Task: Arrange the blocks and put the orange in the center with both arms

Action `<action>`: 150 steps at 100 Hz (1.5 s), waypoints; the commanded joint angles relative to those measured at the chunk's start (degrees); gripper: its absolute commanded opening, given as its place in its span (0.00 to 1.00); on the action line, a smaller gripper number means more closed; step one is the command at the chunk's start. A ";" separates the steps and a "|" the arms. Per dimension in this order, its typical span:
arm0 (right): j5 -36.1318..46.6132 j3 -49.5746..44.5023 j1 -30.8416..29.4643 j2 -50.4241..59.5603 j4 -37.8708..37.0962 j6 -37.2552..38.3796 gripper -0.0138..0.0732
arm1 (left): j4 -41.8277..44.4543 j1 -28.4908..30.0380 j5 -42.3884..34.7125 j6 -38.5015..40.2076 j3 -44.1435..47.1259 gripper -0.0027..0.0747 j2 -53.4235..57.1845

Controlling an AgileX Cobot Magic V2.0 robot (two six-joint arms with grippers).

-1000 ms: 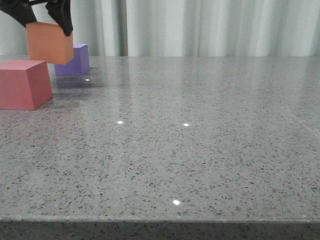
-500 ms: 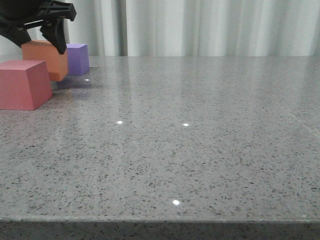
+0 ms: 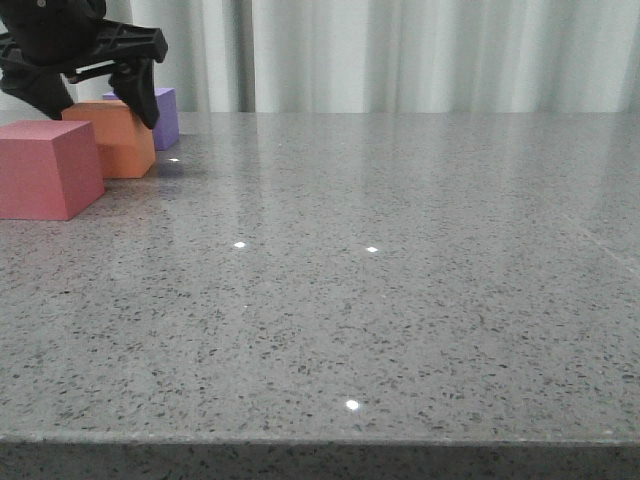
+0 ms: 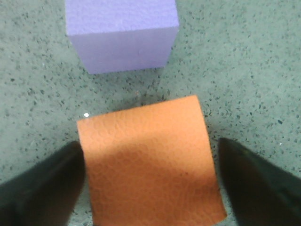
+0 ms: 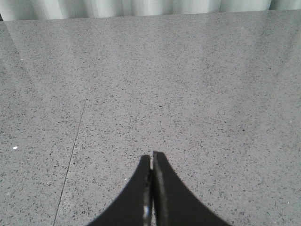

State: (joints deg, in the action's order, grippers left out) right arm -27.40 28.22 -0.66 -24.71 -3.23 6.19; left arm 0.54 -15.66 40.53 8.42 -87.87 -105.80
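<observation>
The orange cube [image 3: 115,138] has come down from the air a second ago and now rests on the desk [image 3: 400,300], between the red-pink cube [image 3: 45,168] and the purple cube [image 3: 160,115]; the left gripper [image 3: 90,85] has spread its fingers clear of it, so the centre placement looks done; the right gripper [image 5: 151,188] hangs over bare desk, fingers pressed together.

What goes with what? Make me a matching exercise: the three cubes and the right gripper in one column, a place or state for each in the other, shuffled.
1. orange cube
2. purple cube
3. red-pink cube
4. right gripper

A. shut, over bare table
B. nearest the front camera
C. between the open fingers of the left gripper
D. farthest back, by the curtain

Pairs: 1-C, 2-D, 3-B, 4-A
</observation>
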 commanded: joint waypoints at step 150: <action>4.67 1.56 -0.31 -0.18 -0.15 -0.47 0.08 | 0.82 5.41 -20.58 -0.16 56.82 0.63 85.05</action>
State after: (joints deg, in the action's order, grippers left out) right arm -27.40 28.22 -0.66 -24.71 -3.23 6.19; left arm 1.85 -10.42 24.82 8.33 -32.02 -24.47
